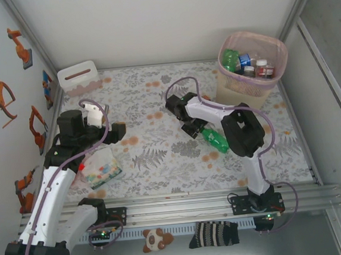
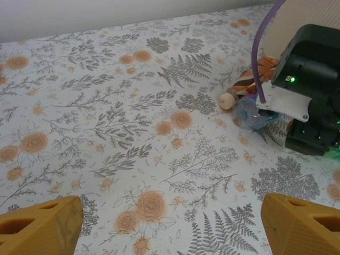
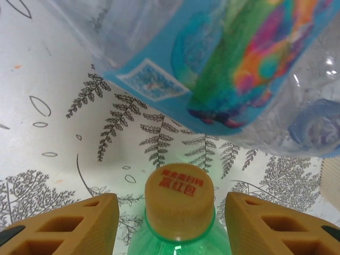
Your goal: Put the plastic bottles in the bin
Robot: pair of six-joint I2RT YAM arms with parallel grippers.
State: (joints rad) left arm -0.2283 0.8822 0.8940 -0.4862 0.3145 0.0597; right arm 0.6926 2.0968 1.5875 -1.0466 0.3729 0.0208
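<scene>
Tallying progress: well begun, not finished. Tall beige-pink plastic bin (image 1: 245,91) with lattice band, at far right corner of floral desk (image 1: 162,164), already holding several small plastic bottles (image 1: 254,63), green, blue and red-capped among them; exact count not readable.

Left to do: green plastic bottle (image 1: 215,139) with orange-tan cap (image 3: 179,196), lying on desk close by right arm (image 1: 242,130), near bin but apart from it. Right claw (image 3: 170,212) straddling that cap, yellow fingers (image 3: 79,220) standing off on both sides with gaps showing: partly open, gripping nothing.

Just beyond cap, clear bottle (image 3: 223,69) with blue multicoloured label, on its side. From left wrist, coppery-labelled bottle (image 2: 249,82) with tan cap beside right arm, touching a bluish clear one; cannot tell whether same as blue-labelled.

Left claw (image 2: 170,218) spread wide, empty, over bare desk.

Judging at least three bottles outstanding.
</scene>
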